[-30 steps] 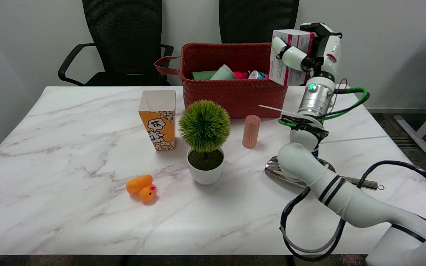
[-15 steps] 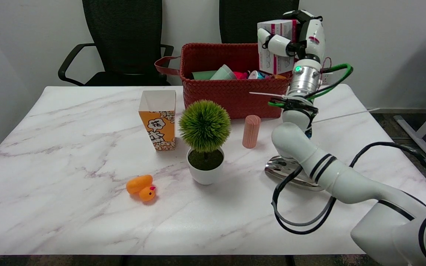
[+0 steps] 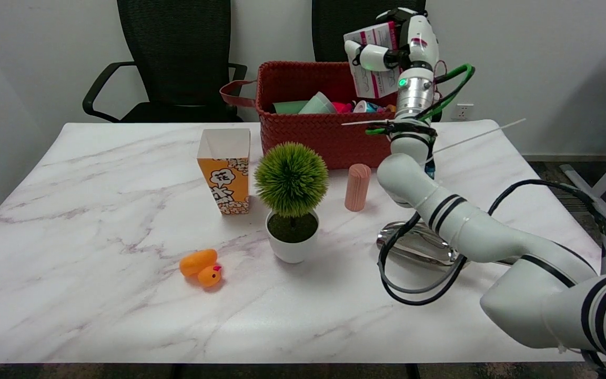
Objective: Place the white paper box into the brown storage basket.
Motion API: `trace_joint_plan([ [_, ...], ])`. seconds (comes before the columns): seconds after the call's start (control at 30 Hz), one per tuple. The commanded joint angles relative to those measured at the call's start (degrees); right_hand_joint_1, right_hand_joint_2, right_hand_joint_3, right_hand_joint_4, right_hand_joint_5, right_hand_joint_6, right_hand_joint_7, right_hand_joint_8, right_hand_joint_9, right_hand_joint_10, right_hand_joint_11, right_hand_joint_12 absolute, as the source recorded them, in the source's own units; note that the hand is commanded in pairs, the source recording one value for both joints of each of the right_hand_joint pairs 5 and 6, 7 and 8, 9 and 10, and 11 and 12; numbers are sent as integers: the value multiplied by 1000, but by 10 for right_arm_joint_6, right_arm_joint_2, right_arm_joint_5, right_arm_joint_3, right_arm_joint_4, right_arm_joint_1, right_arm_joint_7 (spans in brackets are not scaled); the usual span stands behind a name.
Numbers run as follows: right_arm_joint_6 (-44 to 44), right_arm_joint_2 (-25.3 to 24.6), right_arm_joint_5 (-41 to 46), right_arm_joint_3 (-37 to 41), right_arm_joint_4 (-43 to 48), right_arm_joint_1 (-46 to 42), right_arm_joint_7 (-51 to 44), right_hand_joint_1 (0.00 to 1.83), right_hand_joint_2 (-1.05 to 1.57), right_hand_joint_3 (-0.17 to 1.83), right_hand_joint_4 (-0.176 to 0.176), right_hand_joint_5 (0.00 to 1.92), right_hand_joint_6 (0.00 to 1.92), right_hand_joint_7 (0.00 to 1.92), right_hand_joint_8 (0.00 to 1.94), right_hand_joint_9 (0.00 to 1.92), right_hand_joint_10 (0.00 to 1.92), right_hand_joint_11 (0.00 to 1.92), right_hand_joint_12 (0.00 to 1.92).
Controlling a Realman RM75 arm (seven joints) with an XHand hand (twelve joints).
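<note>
Since the earlier frames, the right hand [image 3: 395, 47] has carried the white paper box [image 3: 374, 59] leftward and higher. Head view: the fingers are clamped around the box, which hangs tilted in the air above the right end of the brown storage basket [image 3: 334, 137], not yet inside. The basket stands on the marble table [image 3: 98, 210] behind a potted plant [image 3: 291, 205].

An office-like room is showing here. Two black mesh office chairs [image 3: 177, 58] are standing against a plain white wall [image 3: 534, 63] behind the marble-patterned table [image 3: 98, 210]. A wall socket [image 3: 463, 111] is sitting low on that wall.
</note>
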Motion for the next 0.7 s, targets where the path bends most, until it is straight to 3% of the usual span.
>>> trace_joint_plan([
  [0.03,-89,-33,-65,-22,-158,98,-4,1143,830,612,0,973,973,1486,1486,1443,1443,1159,1159],
  [0.7,-134,-52,-73,-22,-277,132,-4,1098,831,587,0,967,967,1442,1442,1383,1383,1113,1113],
])
